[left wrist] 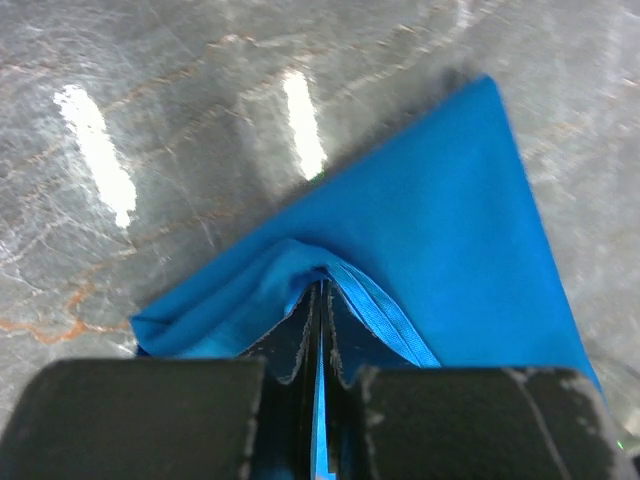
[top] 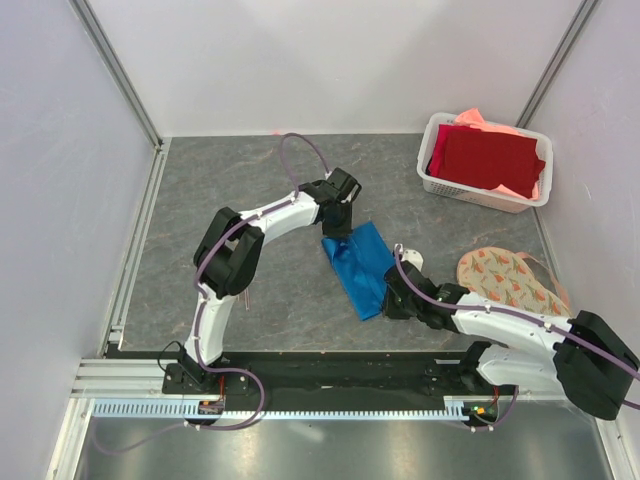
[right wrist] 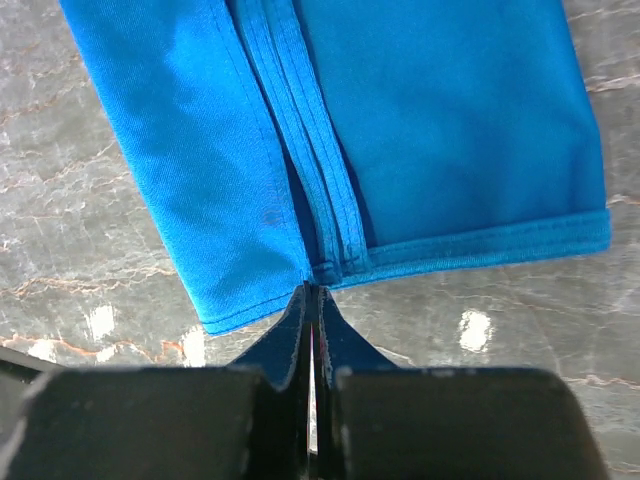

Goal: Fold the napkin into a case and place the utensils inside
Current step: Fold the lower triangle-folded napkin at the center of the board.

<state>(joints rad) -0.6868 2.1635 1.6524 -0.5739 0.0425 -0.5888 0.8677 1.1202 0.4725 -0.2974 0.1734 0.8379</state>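
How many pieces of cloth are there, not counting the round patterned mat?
3. A blue napkin lies folded in the middle; a dark red cloth and a salmon-pink cloth sit in the white basket at the far right. More may be hidden beneath them.

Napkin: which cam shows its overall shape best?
Top external: most of the folded napkin shows, partly covered by both claws. Left wrist shows a bunched edge at the left claw and a wide flat part with a corner; right wrist shows a wide part with its hemmed end at the right claw tips.
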